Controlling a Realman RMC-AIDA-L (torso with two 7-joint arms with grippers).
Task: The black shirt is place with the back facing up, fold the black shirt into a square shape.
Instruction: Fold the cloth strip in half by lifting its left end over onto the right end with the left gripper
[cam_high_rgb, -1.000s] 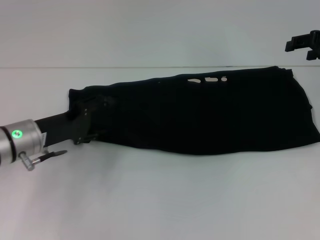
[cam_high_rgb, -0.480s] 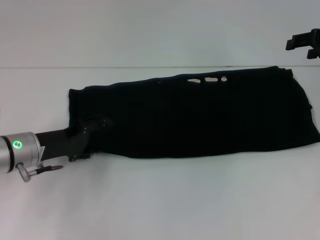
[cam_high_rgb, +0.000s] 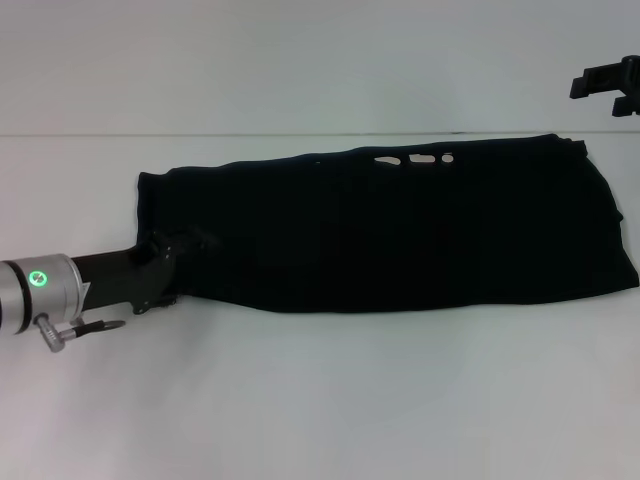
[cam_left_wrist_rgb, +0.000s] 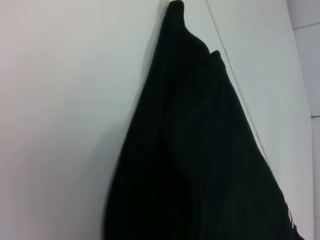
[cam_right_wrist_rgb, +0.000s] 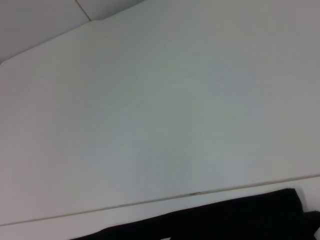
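Head view: the black shirt (cam_high_rgb: 400, 225) lies folded into a long band across the white table (cam_high_rgb: 320, 400). The left gripper (cam_high_rgb: 175, 262) sits at its left end, jaws lost against dark cloth, grip unclear. The right gripper (cam_high_rgb: 608, 88) hangs far right, apparently open.

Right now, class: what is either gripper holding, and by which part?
Cannot be told: the left gripper sits at the black shirt's left end, its grip indistinguishable. The right gripper holds nothing.
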